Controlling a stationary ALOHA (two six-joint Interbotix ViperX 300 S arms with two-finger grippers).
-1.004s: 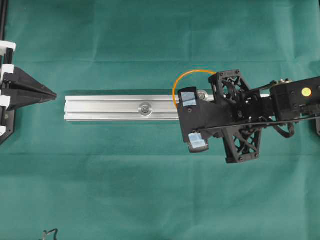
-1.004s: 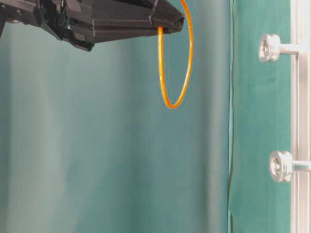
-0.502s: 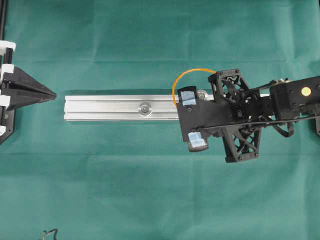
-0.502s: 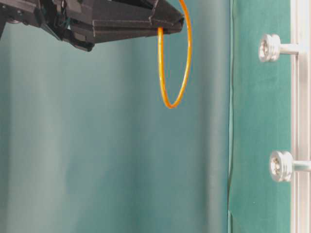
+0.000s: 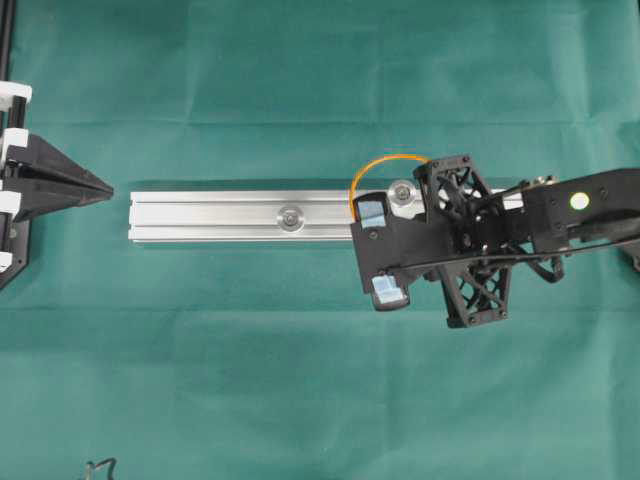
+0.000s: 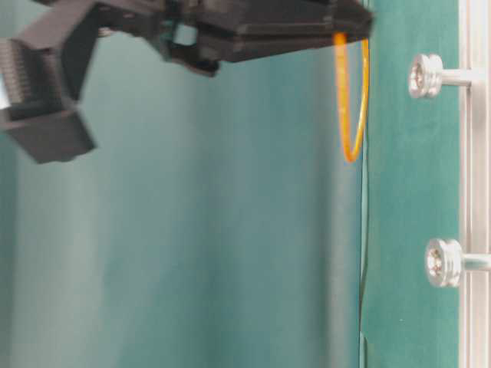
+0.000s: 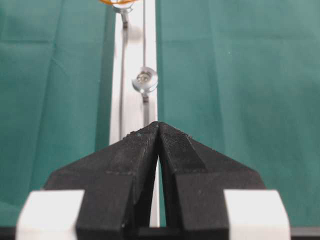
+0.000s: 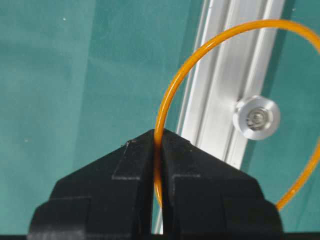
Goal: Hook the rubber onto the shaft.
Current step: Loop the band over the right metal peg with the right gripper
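Note:
The rubber (image 8: 260, 23) is a thin orange ring, and my right gripper (image 8: 157, 134) is shut on its near edge. In the right wrist view a silver shaft (image 8: 256, 117) on the aluminium rail (image 8: 225, 75) shows through the ring. From overhead the rubber (image 5: 385, 161) arcs over that shaft (image 5: 404, 193), beside a second shaft (image 5: 291, 216) mid-rail. At table level the rubber (image 6: 341, 100) hangs from the gripper, just short of the upper shaft (image 6: 426, 75). My left gripper (image 7: 158, 125) is shut and empty, off the rail's left end (image 5: 108, 190).
The rail (image 5: 220, 216) lies lengthwise on a green cloth (image 5: 300, 380). A black frame with white clips (image 5: 12, 95) stands at the left edge. The lower shaft (image 6: 443, 262) sticks out of the rail in the table-level view.
My right gripper has come down toward the rail with the rubber. The ring now hangs close beside the shaft and appears narrower in the table-level view. The left gripper has not moved.

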